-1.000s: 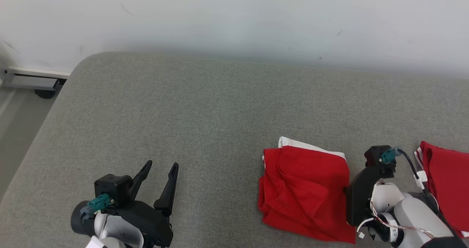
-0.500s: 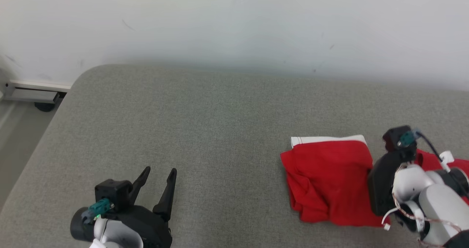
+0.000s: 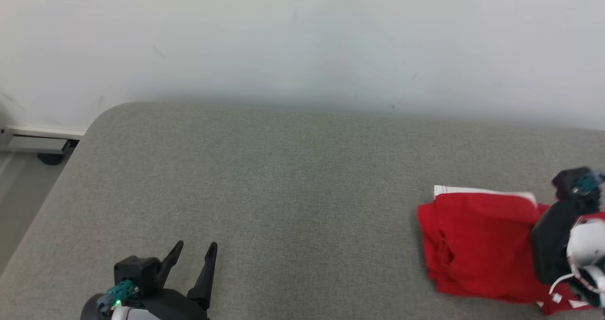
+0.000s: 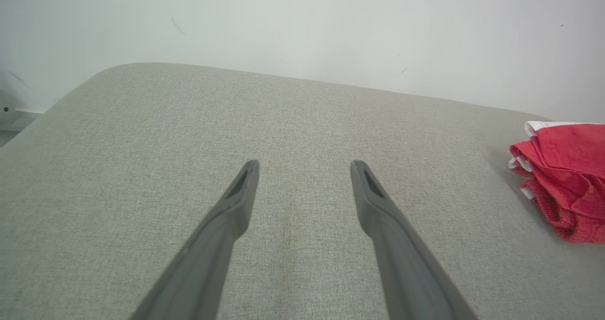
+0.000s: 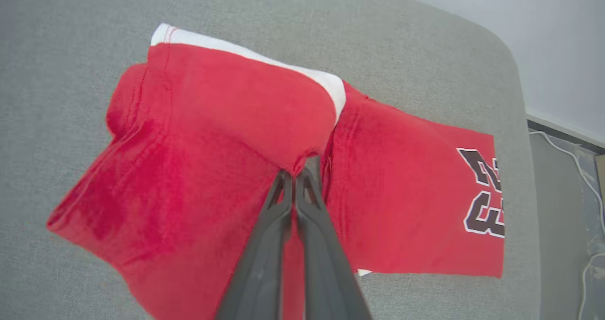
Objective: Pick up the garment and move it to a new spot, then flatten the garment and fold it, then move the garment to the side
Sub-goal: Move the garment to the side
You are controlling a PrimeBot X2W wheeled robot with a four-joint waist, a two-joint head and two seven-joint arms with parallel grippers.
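One grey fabric-covered cushion [image 3: 283,178] with rounded corners serves as the worktop, and it stands against a plain white wall [image 3: 302,36] marked by a few faint scuffs. Two grippers are over the cushion. The left gripper [image 3: 196,245] hovers above the cushion's near left part with its two dark fingers spread wide and nothing between them. The right gripper [image 5: 298,171] is at the cushion's right end with its fingers pressed together, pinching a raised fold of the garment [image 5: 212,135]. That garment is a red folded bundle with one white band [image 5: 246,55] along its far edge, being carried above the cushion's right end. Next to it in view, on the side nearer the cushion's right corner, is a second piece of flat red cloth [image 5: 416,192]; whether the two are joined cannot be told. The flat piece carries the one print in view, dark block characters with white outlines [image 5: 484,202], seen sideways and too skewed to read with certainty. Off the cushion's left end a pale rail with one dark wheel under it [image 3: 38,142] runs along the foot of the wall. Past the cushion's right corner white cables [image 5: 581,168] lie on a grey floor [image 5: 562,225].
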